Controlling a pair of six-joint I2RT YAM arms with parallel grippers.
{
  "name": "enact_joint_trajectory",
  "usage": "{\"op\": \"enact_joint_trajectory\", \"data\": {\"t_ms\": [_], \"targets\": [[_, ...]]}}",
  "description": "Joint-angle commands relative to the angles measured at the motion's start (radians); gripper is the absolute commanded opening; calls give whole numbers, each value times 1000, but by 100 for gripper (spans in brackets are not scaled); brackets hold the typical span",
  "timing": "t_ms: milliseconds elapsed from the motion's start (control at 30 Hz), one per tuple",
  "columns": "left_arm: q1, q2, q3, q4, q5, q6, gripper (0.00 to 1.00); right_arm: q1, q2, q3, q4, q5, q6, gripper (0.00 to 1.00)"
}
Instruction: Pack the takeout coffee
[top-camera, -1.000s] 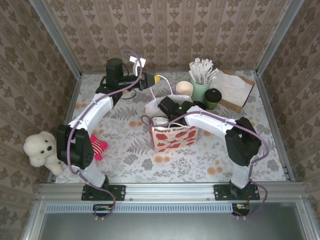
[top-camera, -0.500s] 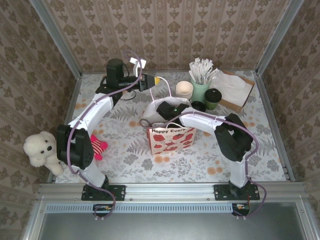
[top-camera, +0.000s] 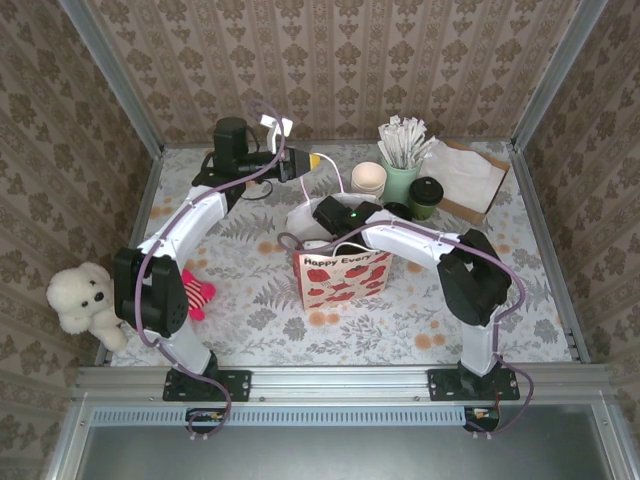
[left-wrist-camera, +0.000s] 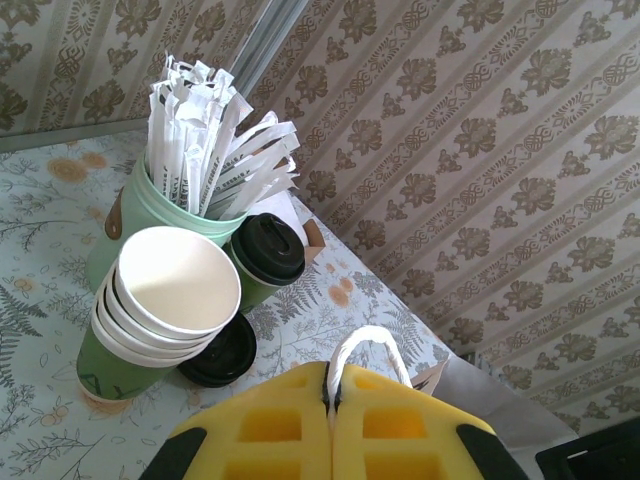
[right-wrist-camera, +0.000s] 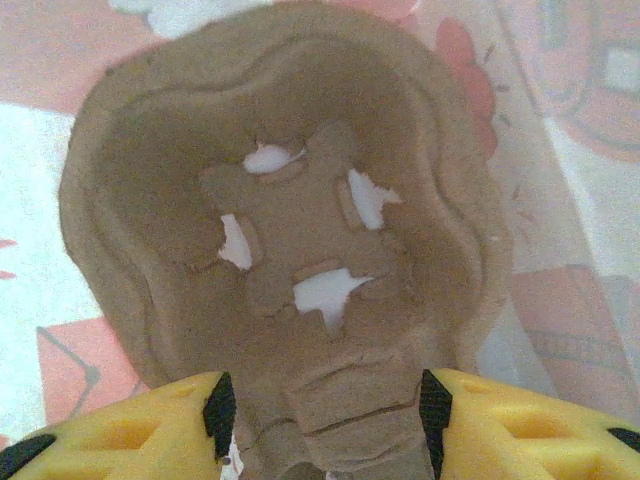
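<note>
The takeout coffee (top-camera: 426, 197), a dark green cup with a black lid (left-wrist-camera: 265, 262), stands at the back right beside the mint cup of stirrers (top-camera: 402, 150). My left gripper (left-wrist-camera: 332, 385) is shut on the white rope handle (left-wrist-camera: 370, 345) of the patterned paper bag (top-camera: 345, 275) and holds it up at the back (top-camera: 312, 160). My right wrist (top-camera: 335, 212) reaches into the bag's mouth. Its gripper (right-wrist-camera: 322, 400) is open, with its fingers either side of a brown pulp cup carrier (right-wrist-camera: 290, 200) that lies on the bag's floor.
A stack of cream cups (top-camera: 368, 177) and a loose black lid (top-camera: 397, 211) sit just left of the coffee. Behind it is a brown box of white napkins (top-camera: 465, 180). A white teddy bear (top-camera: 85, 298) and a red striped item (top-camera: 197, 292) lie at the left.
The right arm's elbow has swung left and its wrist has shifted over the bag's mouth. The bag has slid slightly to the left. The left arm has stayed still.
</note>
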Motion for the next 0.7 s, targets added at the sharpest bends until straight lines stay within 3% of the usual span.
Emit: {"op": "enact_joint_trajectory", "data": {"t_ms": [0,167,533,667], "targets": [[-6,13,48,26,30,-6,0,6,77,23,-80,60,-10,55],[-8,15,52,24,29,-7,0,12,115,37,-86,111,-11,56],[-8,23,66,14,33,-1,0,15,16,68,-90,-40,-37,59],[-9,23,65,16,33,-1,0,20,80,115,-184,-10,-38,58]]}}
